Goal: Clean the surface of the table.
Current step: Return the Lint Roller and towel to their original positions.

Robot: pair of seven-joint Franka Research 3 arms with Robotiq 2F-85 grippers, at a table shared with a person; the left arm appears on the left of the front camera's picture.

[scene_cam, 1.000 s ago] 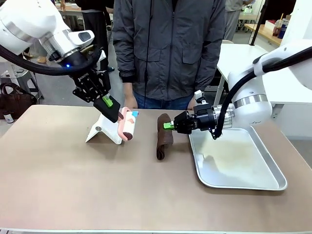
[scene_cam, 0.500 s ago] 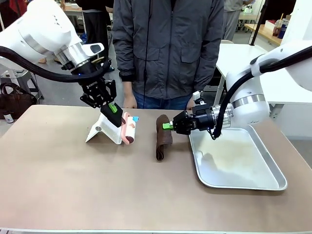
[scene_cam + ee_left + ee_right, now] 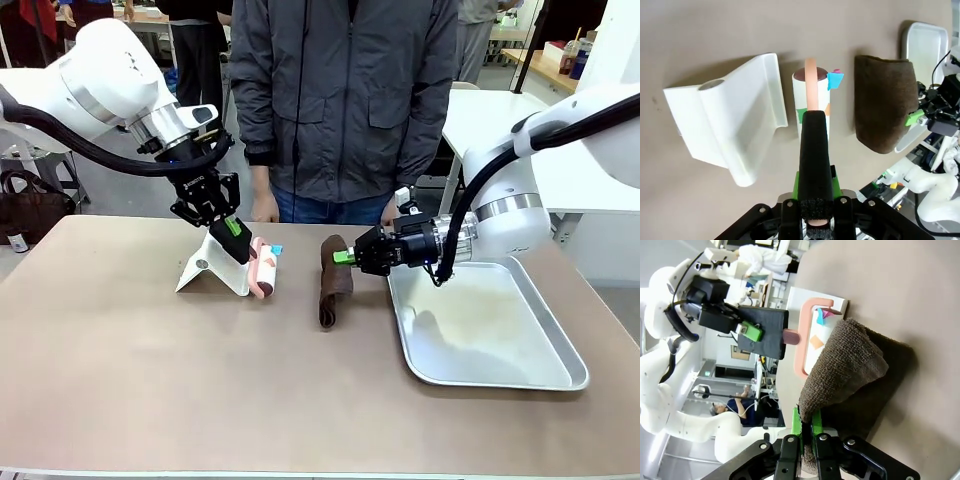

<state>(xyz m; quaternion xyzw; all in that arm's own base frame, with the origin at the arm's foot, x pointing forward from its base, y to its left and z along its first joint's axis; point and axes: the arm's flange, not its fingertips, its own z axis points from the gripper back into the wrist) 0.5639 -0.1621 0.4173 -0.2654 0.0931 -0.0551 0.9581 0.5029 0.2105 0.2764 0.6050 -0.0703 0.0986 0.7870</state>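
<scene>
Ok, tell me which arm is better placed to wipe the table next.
Right, probably. The right gripper is shut on the brown cloth, which hangs from its jaws. The left gripper holds a lint roller instead.

Your left arm comes in from nine o'clock high in the front view, elbow raised, wrist bent so the left gripper [image 3: 232,228] points down toward five o'clock. Its jaws are clamped on a black handle [image 3: 815,155] that runs up between the green pads [image 3: 798,182]. Your right arm enters from three o'clock, forearm low and nearly level, and the right gripper [image 3: 343,258] points toward nine o'clock, pinched tight on a brown cloth [image 3: 845,372].
</scene>
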